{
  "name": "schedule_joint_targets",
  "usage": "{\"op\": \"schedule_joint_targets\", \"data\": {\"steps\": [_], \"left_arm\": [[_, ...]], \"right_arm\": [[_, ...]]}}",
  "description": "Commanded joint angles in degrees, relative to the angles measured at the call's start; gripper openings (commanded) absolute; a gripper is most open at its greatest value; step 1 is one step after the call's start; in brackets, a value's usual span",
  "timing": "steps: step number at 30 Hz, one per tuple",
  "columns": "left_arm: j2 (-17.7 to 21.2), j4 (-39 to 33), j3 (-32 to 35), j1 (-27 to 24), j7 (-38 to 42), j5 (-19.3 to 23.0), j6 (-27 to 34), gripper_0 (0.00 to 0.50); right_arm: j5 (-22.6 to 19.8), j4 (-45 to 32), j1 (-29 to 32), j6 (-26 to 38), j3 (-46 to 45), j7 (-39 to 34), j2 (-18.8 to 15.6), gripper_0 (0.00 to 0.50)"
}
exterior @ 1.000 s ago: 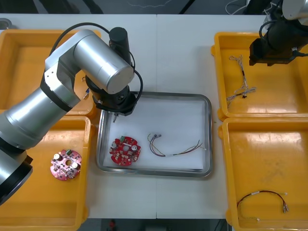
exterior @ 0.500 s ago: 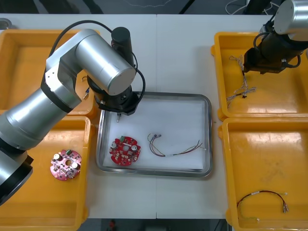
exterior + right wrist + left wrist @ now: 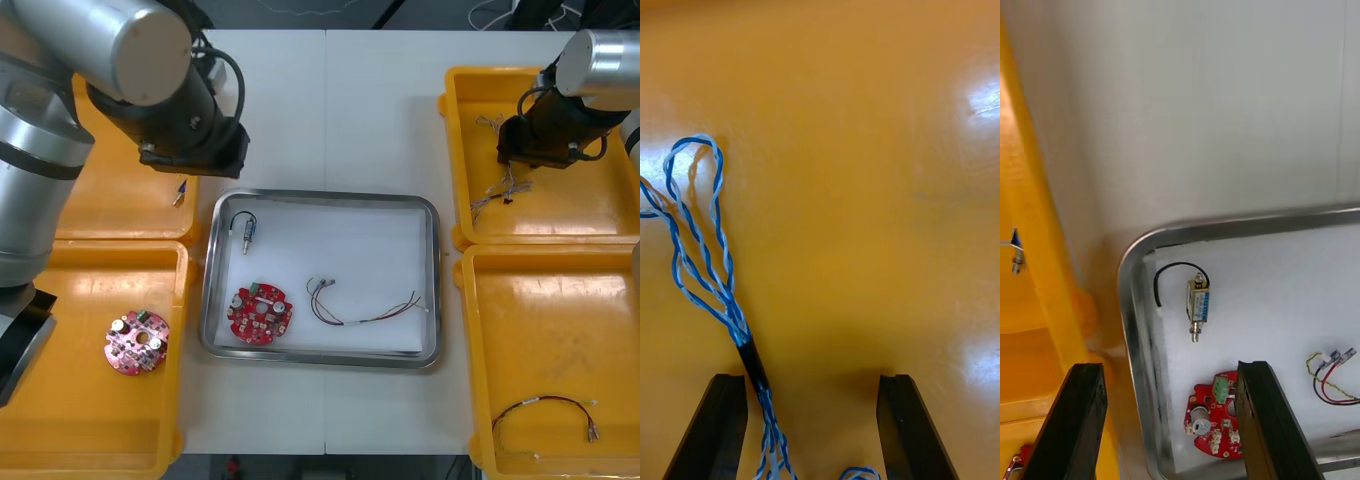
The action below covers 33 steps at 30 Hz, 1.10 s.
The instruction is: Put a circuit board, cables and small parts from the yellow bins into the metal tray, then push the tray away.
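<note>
left gripper (image 3: 1169, 367): fingers apart, nothing between them; held above the table by the metal tray's (image 3: 320, 195) far left corner
right gripper (image 3: 809, 379): fingers apart, empty; low over the floor of the far right yellow bin (image 3: 600, 215)
blue and white cable (image 3: 707, 277): lies in that bin; its black sleeve sits between the fingers, just beside one, not gripped
metal tray: mid table between the bins, white inside
small metal part (image 3: 244, 232): in tray, far left corner, black wire looped off it
circuit board (image 3: 260, 313): red, in tray, near left corner
red and yellow cable (image 3: 365, 305): in tray, right of board
second board (image 3: 137, 343): near left bin (image 3: 60, 420)
</note>
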Motion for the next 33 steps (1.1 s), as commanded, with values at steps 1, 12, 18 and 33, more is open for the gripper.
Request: {"op": "schedule_joint_targets", "data": {"steps": [1,12,18,33], "left_arm": [[3.4,-1.3,4.9,0.4,-6.4,0.7,0.5,0.5],[6.3,3.3,13.6,0.4,-19.6,-0.7,0.5,0.5],[7.8,7.5,16.4,0.2,-27.3,-1.5,-1.7,0.5],[10.7,20.9,19.8,-2.0,-47.3,0.0,-15.1,0.5]], "right_arm": [[-0.7,0.2,-2.9,-0.5,-1.1,-2.2,1.0,0.5],[-1.3,0.3,-1.3,-0.5,1.0,-2.3,1.1,0.265],[-1.9,0.2,-1.4,-1.1,1.0,-2.3,0.9,0.0],[2.0,-16.5,-1.1,18.6,-2.3,-2.4,-1.8,0.0]]}}
